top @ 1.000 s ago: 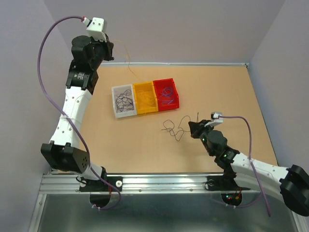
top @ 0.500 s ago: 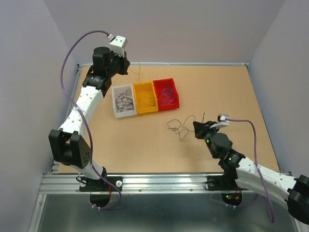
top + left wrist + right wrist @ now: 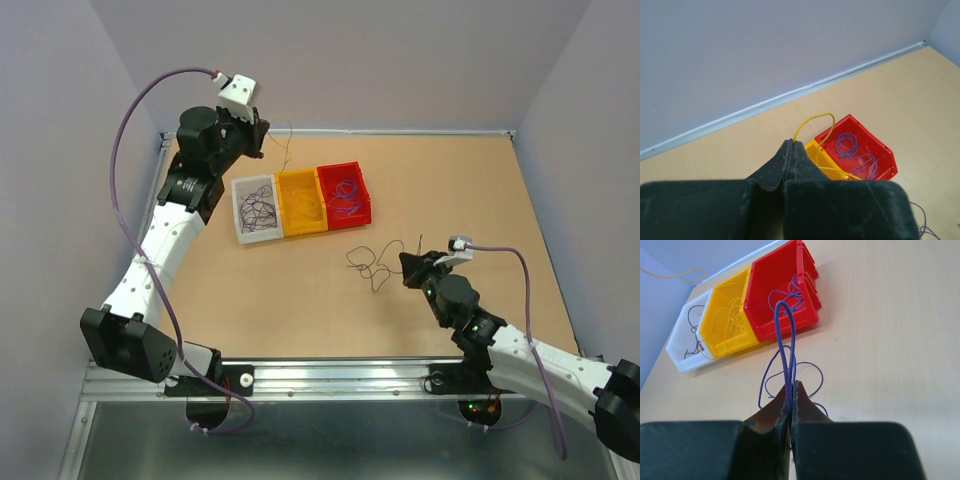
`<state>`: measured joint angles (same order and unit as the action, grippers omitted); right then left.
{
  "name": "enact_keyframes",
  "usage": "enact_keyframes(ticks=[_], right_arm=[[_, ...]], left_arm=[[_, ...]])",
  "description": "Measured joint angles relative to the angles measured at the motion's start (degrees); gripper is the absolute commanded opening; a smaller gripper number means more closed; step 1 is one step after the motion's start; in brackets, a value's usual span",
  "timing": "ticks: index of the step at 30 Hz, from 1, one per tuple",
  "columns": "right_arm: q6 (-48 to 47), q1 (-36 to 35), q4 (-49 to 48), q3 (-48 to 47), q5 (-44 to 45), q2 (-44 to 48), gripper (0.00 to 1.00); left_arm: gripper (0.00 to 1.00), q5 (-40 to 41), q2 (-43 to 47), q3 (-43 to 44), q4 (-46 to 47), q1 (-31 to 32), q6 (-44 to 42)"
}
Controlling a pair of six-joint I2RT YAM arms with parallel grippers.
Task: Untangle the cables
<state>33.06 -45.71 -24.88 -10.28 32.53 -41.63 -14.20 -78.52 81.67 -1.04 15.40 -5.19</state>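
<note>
My right gripper (image 3: 791, 385) is clenched on a purple wire (image 3: 785, 335), a doubled strand that rises from the jaws in a narrow loop. I hold it low over the table (image 3: 480, 190), I judge so that it can be drawn clear of the loose tangle (image 3: 368, 264) lying just beside my fingertips. That tangle is a few hair-thin, curly loops, dark from above and purple close up.

Farther out, three bins stand touching in a row, which reads as sorting by colour. The red bin (image 3: 767, 280) holds purple wires, the yellow bin (image 3: 735, 344) yellow ones, and the white bin (image 3: 687, 365) dark ones.

Farthest, my left gripper (image 3: 791, 144) is pinched shut on a yellow wire (image 3: 815, 116). It is raised near the back wall, and the wire arcs down towards the yellow bin, probably where it belongs.
</note>
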Motion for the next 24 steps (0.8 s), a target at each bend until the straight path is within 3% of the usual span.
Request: enact_keyframes(ticks=[14, 20, 24], right_arm=[[0.0, 0.0, 0.0, 0.0, -0.7, -0.2, 0.00], [0.0, 0.0, 0.0, 0.0, -1.0, -0.2, 0.01], [0.0, 0.0, 0.0, 0.0, -1.1, -0.3, 0.00]], left_arm=[[0.00, 2.8, -1.6, -4.4, -0.5, 4.5, -3.7], [0.00, 7.4, -9.1, -4.4, -0.4, 4.8, -5.3], [0.00, 13.7, -19.7, -2.9, -1.4, 6.1, -7.2]])
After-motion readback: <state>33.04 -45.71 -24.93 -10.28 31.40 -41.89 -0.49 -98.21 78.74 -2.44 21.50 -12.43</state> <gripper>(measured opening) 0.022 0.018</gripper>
